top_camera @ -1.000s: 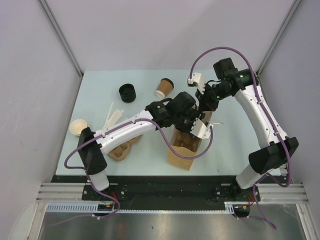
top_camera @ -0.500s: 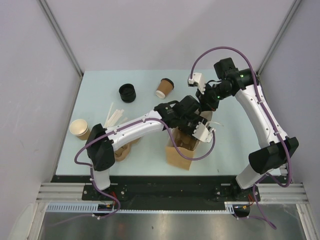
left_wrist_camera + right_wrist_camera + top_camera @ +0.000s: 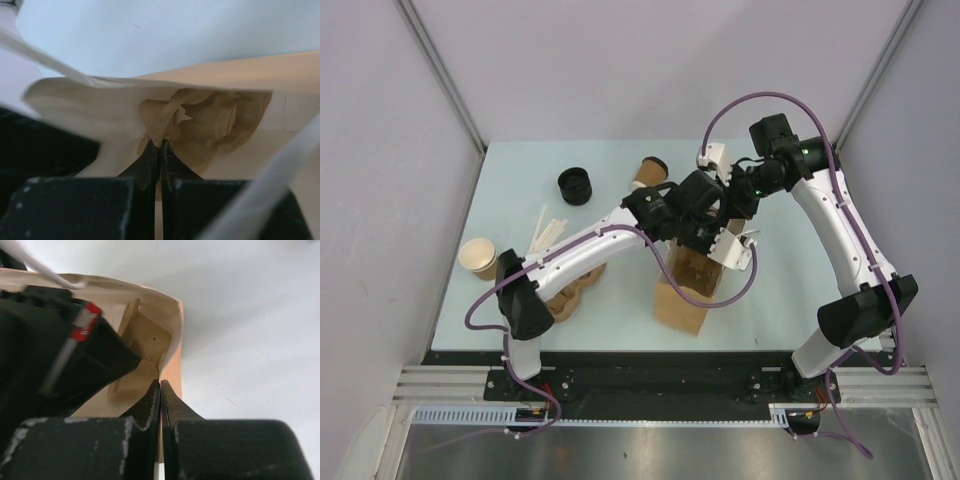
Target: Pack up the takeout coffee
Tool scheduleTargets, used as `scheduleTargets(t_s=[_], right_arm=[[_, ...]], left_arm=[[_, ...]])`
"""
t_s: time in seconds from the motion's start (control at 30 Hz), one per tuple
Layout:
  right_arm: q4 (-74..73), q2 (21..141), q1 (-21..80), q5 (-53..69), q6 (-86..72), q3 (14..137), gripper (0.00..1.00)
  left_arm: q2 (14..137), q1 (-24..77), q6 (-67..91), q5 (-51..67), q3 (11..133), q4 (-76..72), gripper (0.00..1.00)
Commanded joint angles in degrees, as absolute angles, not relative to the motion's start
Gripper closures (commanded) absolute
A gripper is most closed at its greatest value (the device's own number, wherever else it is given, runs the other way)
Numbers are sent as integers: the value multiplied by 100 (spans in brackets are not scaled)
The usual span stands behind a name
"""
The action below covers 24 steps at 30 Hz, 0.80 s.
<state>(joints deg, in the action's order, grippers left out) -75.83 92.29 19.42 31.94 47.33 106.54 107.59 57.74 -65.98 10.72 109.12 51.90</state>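
Two hands are pinching the top of a brown paper bag (image 3: 682, 305) that stands on the counter (image 3: 520, 170), near the middle. The left hand (image 3: 160, 143) has its fingers pressed together on a thin edge of the bag's paper. The right hand (image 3: 160, 383) is pressed together too, and it nips the bag's rim at a corner. Both hands meet over the far end of the bag's open mouth. Inside the bag sits a lumpy brown cardboard shape (image 3: 210, 120).

One small brown coffee cup (image 3: 644, 178) with a black lid (image 3: 656, 163) is on the counter. It is not in the bag and not in a hand. It sits past the bag, to the far left of it, just beside the left arm's wrist. The arm hides a bit of its near side. I cannot tell if the cup stands straight or leans. The right hand is a little farther from the cup, off to the cup's right.

More to the left is a stack of black lids (image 3: 575, 186). Some pale sticks (image 3: 548, 232) lie nearer, and a tan cup with no lid (image 3: 478, 257) stands close to the left edge. A brown cardboard tray (image 3: 565, 298) lies partly under the left arm.
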Motion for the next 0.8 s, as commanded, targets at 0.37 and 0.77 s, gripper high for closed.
scheduleTargets(t_s=[0.37, 0.77], right_arm=[[-7190, 8904, 2118, 2769, 4843, 10908, 100], [-6706, 8684, 2364, 2197, 4825, 10556, 100]], left_arm=[[11030, 6020, -6188, 949, 12225, 6653, 100], [11496, 6258, -5625, 431, 12973, 7497, 100]])
